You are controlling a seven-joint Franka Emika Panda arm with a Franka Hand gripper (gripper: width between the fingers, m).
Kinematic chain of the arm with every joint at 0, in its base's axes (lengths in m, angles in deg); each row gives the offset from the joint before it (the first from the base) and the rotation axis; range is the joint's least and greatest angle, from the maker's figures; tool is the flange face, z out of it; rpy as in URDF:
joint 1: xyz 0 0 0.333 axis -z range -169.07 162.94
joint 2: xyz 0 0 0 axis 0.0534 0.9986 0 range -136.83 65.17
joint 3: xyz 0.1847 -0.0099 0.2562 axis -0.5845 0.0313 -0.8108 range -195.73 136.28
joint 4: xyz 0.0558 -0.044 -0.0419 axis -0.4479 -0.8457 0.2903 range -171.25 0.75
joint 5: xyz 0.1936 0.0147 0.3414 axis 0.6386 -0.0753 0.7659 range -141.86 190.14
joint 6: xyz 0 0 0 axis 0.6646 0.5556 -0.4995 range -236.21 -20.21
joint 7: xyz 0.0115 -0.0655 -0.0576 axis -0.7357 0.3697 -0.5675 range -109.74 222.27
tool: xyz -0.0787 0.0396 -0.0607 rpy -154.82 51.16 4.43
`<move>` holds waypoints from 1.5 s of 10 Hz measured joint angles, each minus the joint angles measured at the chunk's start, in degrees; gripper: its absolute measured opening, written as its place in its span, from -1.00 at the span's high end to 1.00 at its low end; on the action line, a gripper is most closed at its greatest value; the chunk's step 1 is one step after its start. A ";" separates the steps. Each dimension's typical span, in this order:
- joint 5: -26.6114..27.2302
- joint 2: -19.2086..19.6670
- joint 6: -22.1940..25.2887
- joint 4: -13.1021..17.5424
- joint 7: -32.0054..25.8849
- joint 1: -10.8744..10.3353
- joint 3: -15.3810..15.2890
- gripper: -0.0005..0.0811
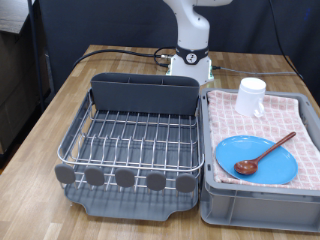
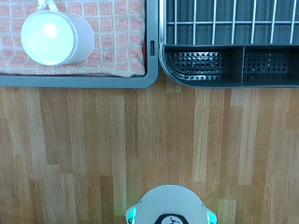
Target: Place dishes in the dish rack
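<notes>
Gripper out of sight; all dishes in the crate beside the rack.

No fingers show in either view, so their state cannot be told. The rack (image 1: 130,135) holds nothing. In the crate (image 1: 215,205) to its right: cup (image 1: 251,96) at the back, spoon (image 1: 265,155) across the plate (image 1: 232,152); the wrist view shows only the cup (image 2: 56,37), cut off.

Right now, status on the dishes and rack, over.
Gripper out of view. White cup, blue plate and wooden spoon on the checked cloth in the grey crate. Dish rack holds no dishes.
</notes>
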 joint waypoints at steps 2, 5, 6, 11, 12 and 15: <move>0.90 0.56 -3.42 -0.57 4.30 0.00 -0.83 -0.98; 2.15 4.56 -10.92 -0.69 17.73 0.01 -6.30 -0.98; 3.02 6.09 -13.63 -0.48 22.85 0.01 -8.01 -0.98; 4.54 12.55 -17.13 2.94 27.13 -0.32 -10.57 -0.98; 4.54 13.43 -18.73 2.95 28.33 -0.32 -11.25 -0.98; 3.89 18.64 -23.80 4.14 35.83 -0.19 -14.45 -0.98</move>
